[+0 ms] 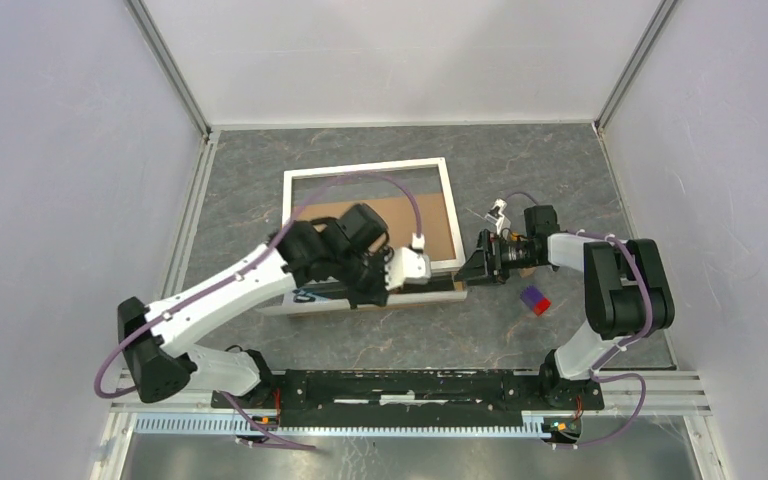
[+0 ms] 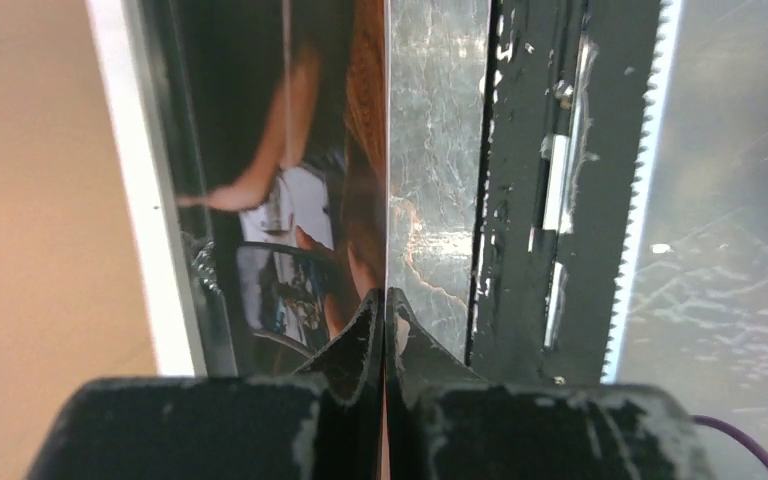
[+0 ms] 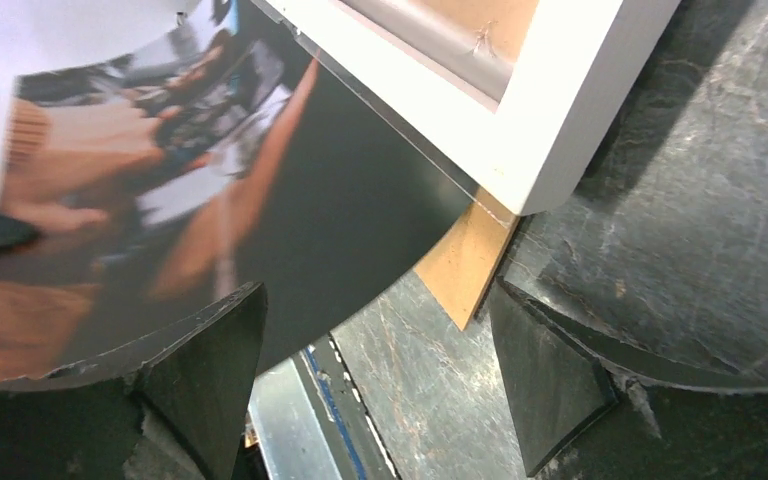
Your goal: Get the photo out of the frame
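The frame [image 1: 370, 170], white-bordered, lies flat in the middle of the table with the brown backing panel [image 1: 410, 220] showing through it. The photo [image 1: 305, 298] sticks out along the frame's near side. My left gripper [image 1: 422, 270] is shut on the photo's thin edge [image 2: 387, 200], and the glossy picture side [image 2: 290, 200] runs away to the left of the fingers. My right gripper [image 3: 380, 370] stands open just off the frame's white corner [image 3: 550, 120]. The photo [image 3: 210, 180] curves over its left finger [image 3: 210, 370] without being pinched. In the top view that gripper [image 1: 475, 268] sits by the frame's near right corner.
A small red and blue block [image 1: 534, 299] lies on the table to the right of the frame. A corner of the brown panel [image 3: 470, 260] pokes out under the frame. The arms' black base rail [image 1: 410, 385] runs along the near edge, and walls close in on three sides.
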Motion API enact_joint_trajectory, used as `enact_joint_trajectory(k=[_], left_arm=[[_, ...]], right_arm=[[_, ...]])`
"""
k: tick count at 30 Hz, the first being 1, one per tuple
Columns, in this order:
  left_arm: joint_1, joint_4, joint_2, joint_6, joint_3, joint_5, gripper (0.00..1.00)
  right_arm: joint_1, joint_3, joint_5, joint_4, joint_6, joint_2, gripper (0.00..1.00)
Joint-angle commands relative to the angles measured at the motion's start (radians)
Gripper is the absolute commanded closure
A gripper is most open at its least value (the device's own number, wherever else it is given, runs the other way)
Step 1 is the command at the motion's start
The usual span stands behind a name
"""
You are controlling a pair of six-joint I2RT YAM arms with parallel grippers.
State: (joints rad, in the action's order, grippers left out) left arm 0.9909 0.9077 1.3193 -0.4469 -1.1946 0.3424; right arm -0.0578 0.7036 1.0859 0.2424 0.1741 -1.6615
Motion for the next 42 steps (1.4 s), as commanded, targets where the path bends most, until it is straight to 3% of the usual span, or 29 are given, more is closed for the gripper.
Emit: enact_joint_trajectory(k=[1,9,14,18,21,24,32,42], left_arm=[[-0.097,0.316,-0.036,-0.075,-0.226,0.168,0.98],[-0.368,0.732,0.121,-0.226,-0.764,0.288,0.98],[-0.478,0.718,0.188,-0.243,-0.985,0.224,0.98],[-0.54,0.533,0.265,-0.167,-1.105,-0.015,0.98],[-0.559,0.3,0.279,-0.215,-1.079,-0.23,0.98],[-0.562,0.089,0.297,-0.31,-1.015,-0.323,0.98],[-0.559,-0.116,0.435,-0.471,-0.97,-0.282,0.98],[-0.439,-0.353,0.417,-0.397,-0.443,-0.219,0.98]], right_arm=[[0.016,0.055,-0.052,0.121,-0.159,0.051,0.1],[0.019,0.054,-0.069,0.115,-0.166,0.09,0.07],[0.019,0.061,-0.07,0.12,-0.166,0.094,0.07],[0.019,0.079,-0.081,0.129,-0.199,0.083,0.08],[0.019,0.094,-0.078,0.133,-0.2,0.069,0.08],[0.018,0.115,-0.075,0.14,-0.204,0.05,0.08],[0.029,0.143,-0.068,0.168,-0.226,0.027,0.08],[0.041,0.197,-0.081,0.208,-0.262,0.006,0.09]])
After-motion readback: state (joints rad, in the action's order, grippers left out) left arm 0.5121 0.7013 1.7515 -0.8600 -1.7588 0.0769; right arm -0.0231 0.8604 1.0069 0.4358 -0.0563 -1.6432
